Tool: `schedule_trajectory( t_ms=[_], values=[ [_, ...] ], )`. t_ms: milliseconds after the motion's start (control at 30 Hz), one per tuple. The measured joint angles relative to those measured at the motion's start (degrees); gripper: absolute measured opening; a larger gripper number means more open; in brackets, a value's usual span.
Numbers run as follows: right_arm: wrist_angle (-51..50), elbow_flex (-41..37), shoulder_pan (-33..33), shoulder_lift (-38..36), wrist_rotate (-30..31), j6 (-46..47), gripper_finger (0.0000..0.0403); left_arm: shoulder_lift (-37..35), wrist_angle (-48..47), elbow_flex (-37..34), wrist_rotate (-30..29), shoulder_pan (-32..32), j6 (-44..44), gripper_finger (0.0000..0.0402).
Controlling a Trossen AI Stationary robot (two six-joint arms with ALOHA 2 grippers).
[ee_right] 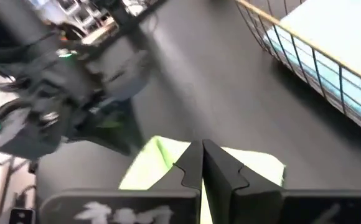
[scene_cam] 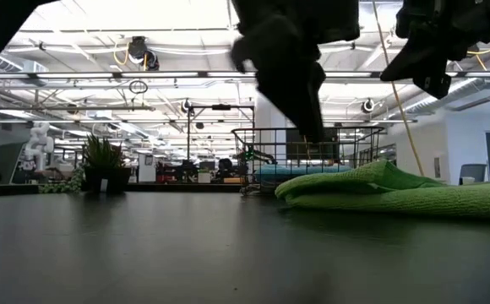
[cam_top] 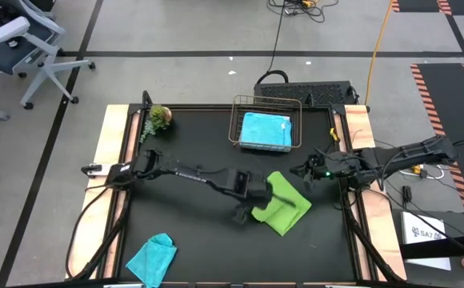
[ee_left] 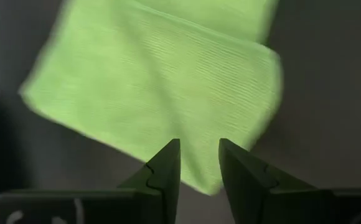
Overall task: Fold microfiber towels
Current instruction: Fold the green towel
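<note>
A lime green towel (cam_top: 284, 204) lies folded and flat on the black table (cam_top: 200, 240), right of centre; in the low view the lime green towel (scene_cam: 397, 190) rests as a low double layer. My left gripper (ee_left: 199, 146) hovers open just above the towel's left edge, pointing steeply down; in the high view my left gripper (cam_top: 250, 210) is at that edge. My right gripper (ee_right: 202, 149) is shut and raised near the table's right edge (cam_top: 312, 170), to the far right of the towel, holding nothing.
A wire basket (cam_top: 236, 120) at the far centre holds a folded sky blue towel (cam_top: 266, 130). A teal towel (cam_top: 152, 258) lies crumpled at the near left. A small green plant (cam_top: 160, 118) stands at the far left. Bare table stretches to the left and near side.
</note>
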Motion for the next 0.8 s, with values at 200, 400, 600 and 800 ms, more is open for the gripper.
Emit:
schedule_trajectory(
  t_ms=[200, 400, 600, 800],
  values=[
    [-0.81, 0.00, 0.00, 3.02, -1.43, 0.22, 0.0000, 0.03, 0.20, -2.88, -2.85, -5.48, 1.96, 0.0113],
    [0.05, 0.00, 0.00, 4.49, -2.97, 0.62, 0.0000, 0.05, 9.13, -6.16, -9.61, -9.13, 2.05, 0.0113],
    [0.28, 0.00, 0.00, 4.42, -3.40, 0.63, 0.0000, 0.06, 19.11, -11.35, -13.23, -9.85, 1.82, 0.0113],
    [-0.69, 0.00, 0.00, 4.46, -4.15, 2.03, 0.0000, 0.13, 20.28, -14.75, -12.07, -9.83, 1.74, 0.0113]
  ],
)
